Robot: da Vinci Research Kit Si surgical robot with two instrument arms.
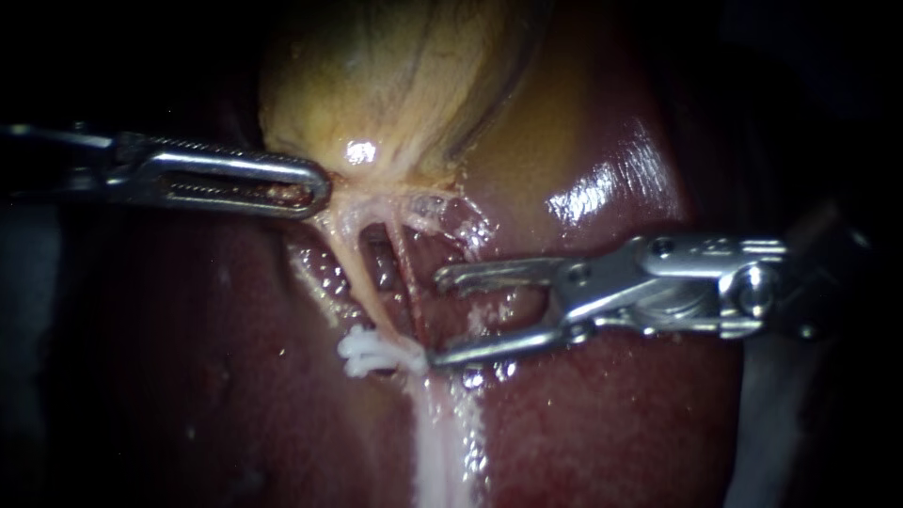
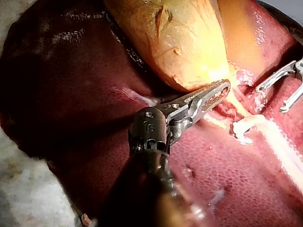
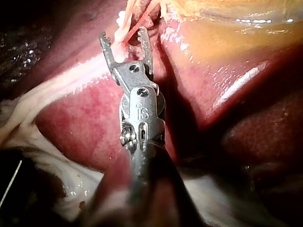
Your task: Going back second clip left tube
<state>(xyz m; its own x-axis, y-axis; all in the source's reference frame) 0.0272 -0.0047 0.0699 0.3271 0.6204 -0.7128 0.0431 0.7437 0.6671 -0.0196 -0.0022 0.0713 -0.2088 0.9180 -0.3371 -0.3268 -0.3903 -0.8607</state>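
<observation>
Your right instrument stands with its jaws spread and empty. The white clips sit across the left tube, at the tip of the lower jaw. Clipping looks done, and the withdrawal is judged barely begun. Your left instrument pinches the gallbladder edge.

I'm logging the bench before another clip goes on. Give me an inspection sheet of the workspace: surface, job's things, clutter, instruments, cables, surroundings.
Surface: liver, wet and glossy, with the gallbladder lying on it.
Job's things: left tube carries two white clips close together at its lower end.
Clutter: nothing seen.
Instruments: left instrument has its tip at the gallbladder's neck; right instrument is open and empty, one tip beside the clips.
Cables: nothing seen.
Surroundings: pale surface past the liver's edge.
</observation>
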